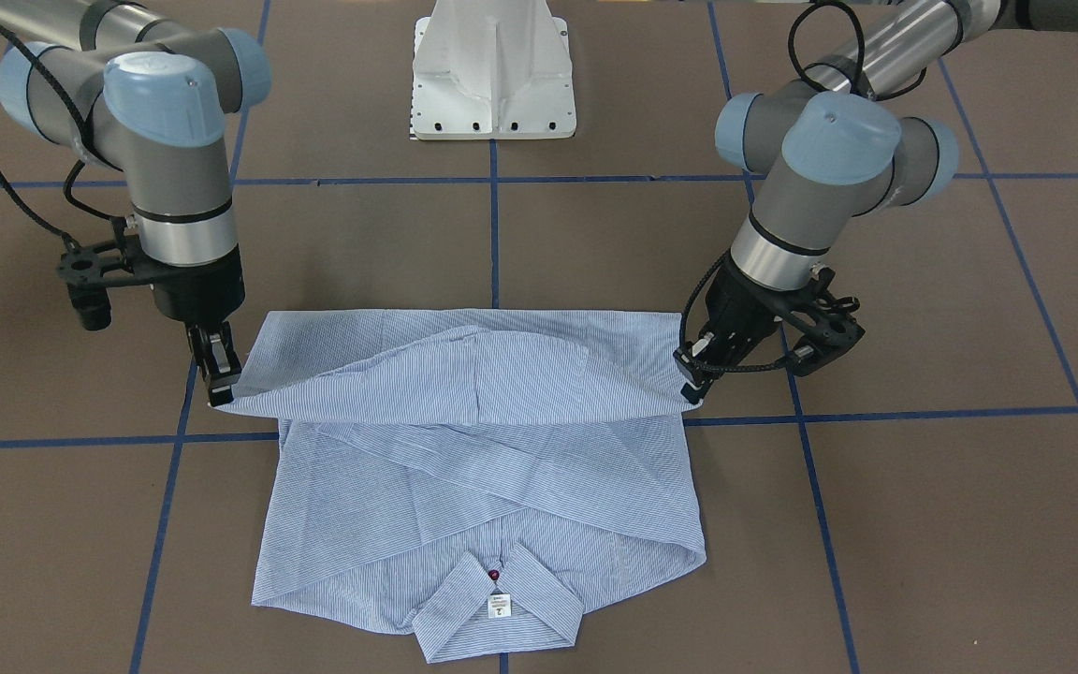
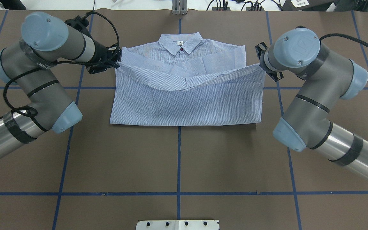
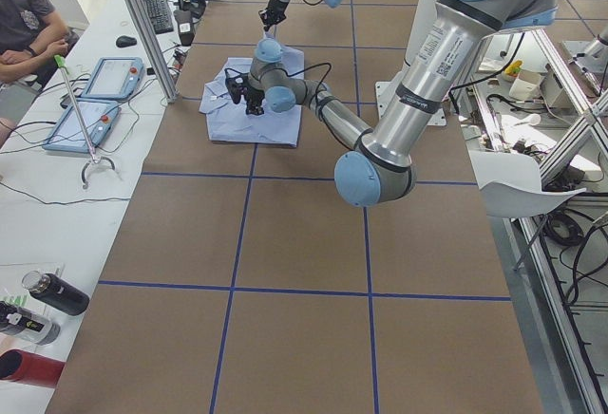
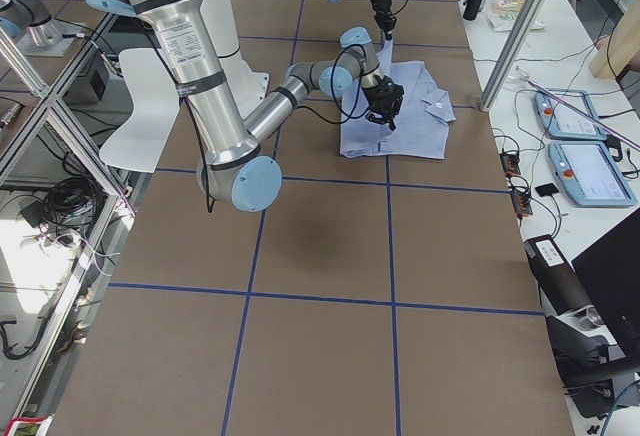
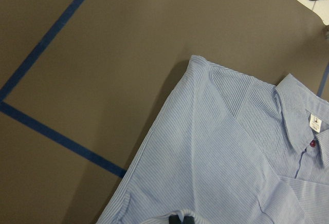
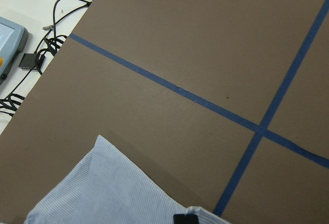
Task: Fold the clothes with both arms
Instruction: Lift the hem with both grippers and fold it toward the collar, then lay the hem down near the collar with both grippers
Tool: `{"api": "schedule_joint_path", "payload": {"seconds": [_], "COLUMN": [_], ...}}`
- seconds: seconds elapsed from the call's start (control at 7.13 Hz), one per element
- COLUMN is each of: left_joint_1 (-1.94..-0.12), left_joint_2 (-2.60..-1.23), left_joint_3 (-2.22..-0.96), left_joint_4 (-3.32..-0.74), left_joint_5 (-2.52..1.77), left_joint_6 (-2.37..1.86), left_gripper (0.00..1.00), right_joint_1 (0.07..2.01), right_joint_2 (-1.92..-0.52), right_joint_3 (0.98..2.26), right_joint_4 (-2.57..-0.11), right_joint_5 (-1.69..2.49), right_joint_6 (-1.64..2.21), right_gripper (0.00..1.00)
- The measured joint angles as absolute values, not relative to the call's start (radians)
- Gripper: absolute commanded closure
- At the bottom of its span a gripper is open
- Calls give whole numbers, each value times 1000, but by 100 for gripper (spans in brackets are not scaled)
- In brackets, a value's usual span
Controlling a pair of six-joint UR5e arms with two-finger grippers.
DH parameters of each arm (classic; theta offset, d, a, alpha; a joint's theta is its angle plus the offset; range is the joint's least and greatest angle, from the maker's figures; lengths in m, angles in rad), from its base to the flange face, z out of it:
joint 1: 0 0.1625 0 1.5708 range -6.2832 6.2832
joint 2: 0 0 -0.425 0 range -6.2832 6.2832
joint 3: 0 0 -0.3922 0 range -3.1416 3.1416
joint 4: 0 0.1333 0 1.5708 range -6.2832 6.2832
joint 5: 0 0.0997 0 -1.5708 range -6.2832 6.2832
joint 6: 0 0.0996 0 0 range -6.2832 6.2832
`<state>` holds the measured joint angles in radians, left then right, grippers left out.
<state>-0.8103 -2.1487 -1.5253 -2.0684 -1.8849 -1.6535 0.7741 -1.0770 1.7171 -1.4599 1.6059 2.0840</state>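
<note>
**Striped shirt [image 1: 483, 487] pinched at both corners**

Our left fingers [image 1: 690, 387] and right fingers [image 1: 218, 370] each clench a hem corner of the shirt, with that edge raised off the brown counter [image 1: 923, 524]. Its collar end lies flat on the side far from our base [image 1: 492, 75].

Brown table [image 2: 123, 153] fills the overhead view, blue tape lines [image 2: 123, 193] cutting it into squares. The striped shirt [image 2: 184, 108] lies on it up at twelve o'clock, collar [image 2: 180, 43] toward the far edge, straddling the centre line. The white pedestal base [image 2: 177, 225] sits down at six o'clock
</note>
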Motion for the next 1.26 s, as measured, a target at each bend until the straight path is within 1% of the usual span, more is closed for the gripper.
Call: {"api": "schedule_joint_path", "payload": {"seconds": [0.28, 0.56, 0.98, 1.26], "left_joint_1": [-823, -839, -846, -845], "left_joint_2": [-2205, -2229, -2253, -2288], "left_joint_3": [-1394, -1333, -1230, -1151], "left_joint_4": [-2157, -2175, -2256, -2303], "left_joint_5": [-1848, -1817, -1793, -1792], "left_joint_6": [-1647, -1612, -1601, -1601], "left_gripper": [100, 100, 100, 100], "right_joint_1": [811, 827, 830, 830], "right_joint_2": [-986, -899, -839, -827], "right_joint_3": [1524, 1375, 1251, 1189], "right_joint_4": [-1367, -1321, -1263, -1211], "right_joint_5": [1632, 1640, 1640, 1638], "right_joint_6": [2076, 2069, 2065, 2064], "right_gripper": [100, 100, 100, 100]}}
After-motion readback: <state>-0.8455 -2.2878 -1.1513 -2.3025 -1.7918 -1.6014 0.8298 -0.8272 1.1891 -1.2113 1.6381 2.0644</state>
